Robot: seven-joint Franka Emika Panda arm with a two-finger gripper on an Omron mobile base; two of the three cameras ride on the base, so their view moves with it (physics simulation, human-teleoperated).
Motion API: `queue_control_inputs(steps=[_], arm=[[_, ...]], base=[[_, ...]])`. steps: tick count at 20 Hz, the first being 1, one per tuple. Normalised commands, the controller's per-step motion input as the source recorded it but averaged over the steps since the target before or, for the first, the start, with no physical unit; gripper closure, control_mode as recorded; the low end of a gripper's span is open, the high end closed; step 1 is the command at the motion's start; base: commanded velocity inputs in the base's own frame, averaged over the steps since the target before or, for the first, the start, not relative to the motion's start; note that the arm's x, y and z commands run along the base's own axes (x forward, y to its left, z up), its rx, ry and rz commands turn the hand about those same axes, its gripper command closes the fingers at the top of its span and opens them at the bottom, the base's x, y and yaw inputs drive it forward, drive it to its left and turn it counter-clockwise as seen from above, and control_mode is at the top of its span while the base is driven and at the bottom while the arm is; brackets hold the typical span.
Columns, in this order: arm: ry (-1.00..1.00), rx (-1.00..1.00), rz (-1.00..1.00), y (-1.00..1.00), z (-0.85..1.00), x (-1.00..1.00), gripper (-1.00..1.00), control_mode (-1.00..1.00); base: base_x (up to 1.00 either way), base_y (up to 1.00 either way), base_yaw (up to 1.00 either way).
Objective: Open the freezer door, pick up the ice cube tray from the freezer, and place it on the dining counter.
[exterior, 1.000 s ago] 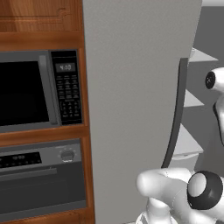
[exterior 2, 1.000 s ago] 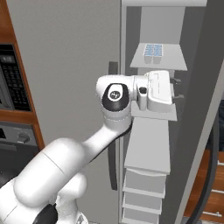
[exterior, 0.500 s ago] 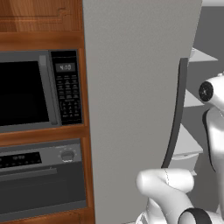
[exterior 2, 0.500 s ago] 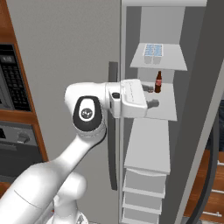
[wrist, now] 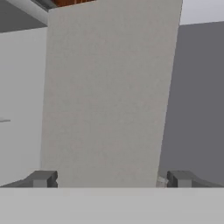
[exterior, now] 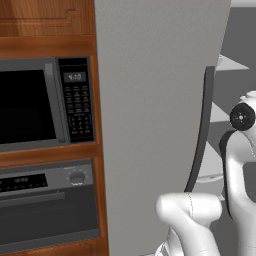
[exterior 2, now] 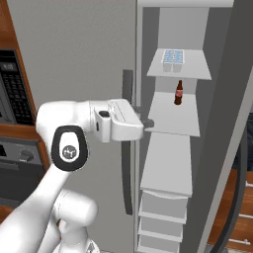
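The door (exterior 2: pixel 79 54) looks ajar, so the opening step seems about done; next comes reaching into the freezer (exterior 2: pixel 170 163) for the tray (exterior 2: pixel 173 56). The gripper (exterior 2: pixel 148 122) hangs empty with jaws spread wide, beside the handle (exterior 2: pixel 128 143). The tray sits on the top shelf, above and beyond the gripper, a bottle (exterior 2: pixel 179 93) below it.

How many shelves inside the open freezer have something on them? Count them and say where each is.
2. The top shelf holds the ice cube tray; the shelf below it holds a brown bottle. The third shelf looks bare, and the drawers at the bottom may hide more.
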Motion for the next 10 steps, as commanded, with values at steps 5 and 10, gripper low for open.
queue_control_inputs(steps=[5, 10], arm=[[0.08, 0.11, 0.15, 0.5, 0.13, -0.2, -1.0, -1.0], [0.05, 0.11, 0.17, 0.49, 0.12, -0.19, -1.0, -1.0]], base=[[0.0, 0.0, 0.0], [0.0, 0.0, 0.0]])
